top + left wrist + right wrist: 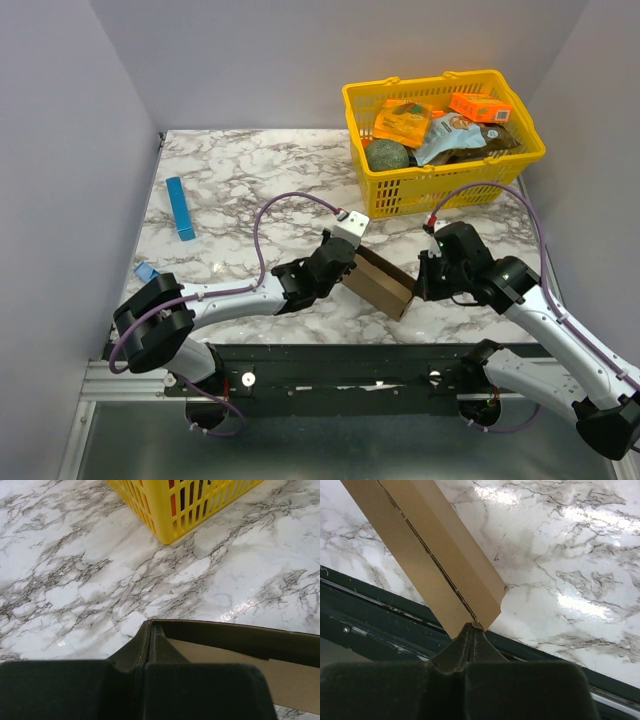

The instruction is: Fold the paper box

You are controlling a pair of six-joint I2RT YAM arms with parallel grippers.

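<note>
The paper box [383, 283], a brown cardboard piece partly folded, hangs between my two grippers near the table's front edge. My left gripper [348, 268] holds its left end. In the left wrist view that gripper [151, 626] is shut on the corner of a cardboard wall, and the tan inside of the paper box [280, 672] runs off to the right. My right gripper [420, 285] holds the right end. In the right wrist view it [472, 628] is shut on the lower corner of the paper box [435, 545], which slants up to the left.
A yellow basket [440, 175] with orange boxes [481, 106] and other packets stands at the back right, and its corner [165, 510] shows in the left wrist view. A thin blue strip [181, 208] lies at the left. The dark front rail [370, 625] runs under the box.
</note>
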